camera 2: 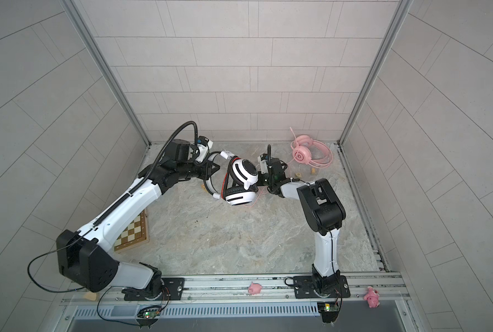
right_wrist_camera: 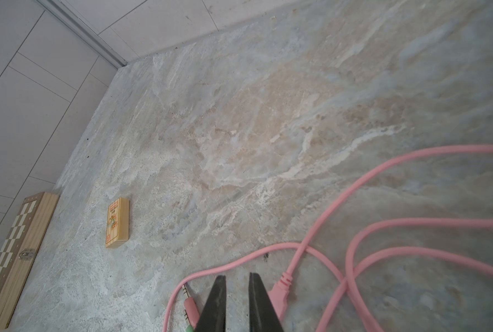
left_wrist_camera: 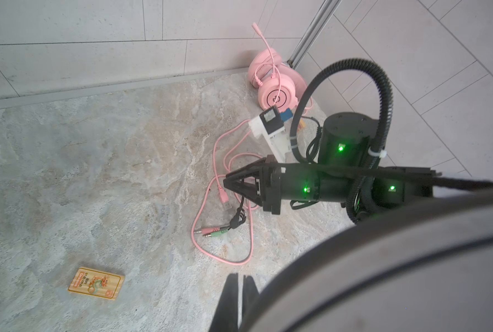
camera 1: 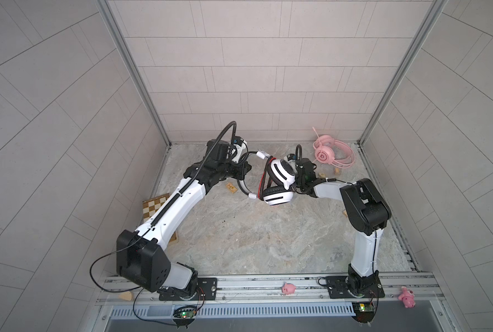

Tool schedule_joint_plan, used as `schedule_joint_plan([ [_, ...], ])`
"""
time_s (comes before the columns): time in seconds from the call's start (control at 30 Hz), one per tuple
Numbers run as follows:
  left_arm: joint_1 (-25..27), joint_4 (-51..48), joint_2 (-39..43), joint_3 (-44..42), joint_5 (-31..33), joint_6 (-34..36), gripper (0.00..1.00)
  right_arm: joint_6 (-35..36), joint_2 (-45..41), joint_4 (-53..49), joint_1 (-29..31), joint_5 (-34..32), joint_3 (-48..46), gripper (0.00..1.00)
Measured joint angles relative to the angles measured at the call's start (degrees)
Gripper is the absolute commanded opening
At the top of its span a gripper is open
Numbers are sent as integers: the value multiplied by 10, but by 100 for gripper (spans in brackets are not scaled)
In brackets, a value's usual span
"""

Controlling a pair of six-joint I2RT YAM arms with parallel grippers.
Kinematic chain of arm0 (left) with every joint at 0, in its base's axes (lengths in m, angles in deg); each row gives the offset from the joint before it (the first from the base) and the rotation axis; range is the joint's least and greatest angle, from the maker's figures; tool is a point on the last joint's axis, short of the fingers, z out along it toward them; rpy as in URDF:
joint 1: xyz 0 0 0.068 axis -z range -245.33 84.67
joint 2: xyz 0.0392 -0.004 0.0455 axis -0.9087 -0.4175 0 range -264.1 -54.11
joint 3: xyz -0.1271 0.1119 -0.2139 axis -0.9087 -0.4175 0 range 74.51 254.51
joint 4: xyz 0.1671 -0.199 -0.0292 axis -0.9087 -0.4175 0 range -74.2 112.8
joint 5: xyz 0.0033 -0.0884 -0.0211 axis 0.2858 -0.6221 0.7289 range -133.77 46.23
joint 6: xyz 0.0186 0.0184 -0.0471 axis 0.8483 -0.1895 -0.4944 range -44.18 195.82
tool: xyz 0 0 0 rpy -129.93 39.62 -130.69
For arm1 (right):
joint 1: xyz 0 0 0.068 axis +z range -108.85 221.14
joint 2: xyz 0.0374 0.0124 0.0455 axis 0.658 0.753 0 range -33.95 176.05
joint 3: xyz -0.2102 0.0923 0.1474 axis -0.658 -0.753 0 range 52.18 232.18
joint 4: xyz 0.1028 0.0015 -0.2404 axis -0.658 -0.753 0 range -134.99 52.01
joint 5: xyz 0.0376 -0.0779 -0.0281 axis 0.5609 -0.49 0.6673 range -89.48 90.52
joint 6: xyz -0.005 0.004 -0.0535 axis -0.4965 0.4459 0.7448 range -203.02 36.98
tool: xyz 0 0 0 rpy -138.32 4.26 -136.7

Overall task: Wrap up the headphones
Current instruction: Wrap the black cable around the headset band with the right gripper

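On the front rail lie two toys: a pink pig toy (camera 1: 288, 288) mid-rail and a second pig toy (camera 1: 407, 297) far right. Further in, one chessboard (camera 1: 153, 205) sits partly under the left arm, and one printed wooden tile (left_wrist_camera: 96, 283) lies loose. Mid-table, the white headset (camera 1: 279, 172) sits between both arms. The left gripper (left_wrist_camera: 239, 277) is pressed together, with the band curving across it. The right gripper (right_wrist_camera: 237, 275) shows a thin slit; the black cable (left_wrist_camera: 240, 205) drops from it, pinched or not I cannot tell. Pink cable (right_wrist_camera: 469, 148) loops clutter the marble beneath. Two small wooden pieces (camera 1: 322, 174) lie before the pink headset (camera 1: 324, 155), back right
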Motion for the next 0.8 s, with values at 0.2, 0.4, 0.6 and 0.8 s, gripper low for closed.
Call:
schedule_joint_plan([
  [0.2, -19, 28, 3, -17, -12, -24, 0, -16, 19, 28, 14, -3, -14, 19],
  [0.4, -43, 57, 12, -31, -27, -50, 0, -35, 49, 52, 20, 0, -12, 19],
  [0.6, -71, 72, 28, -51, -17, -70, 0, -42, 54, 63, 21, 1, -13, 15],
  [0.8, -112, 72, 35, -63, 26, -100, 0, -39, 41, 56, 33, 5, -17, 4],
])
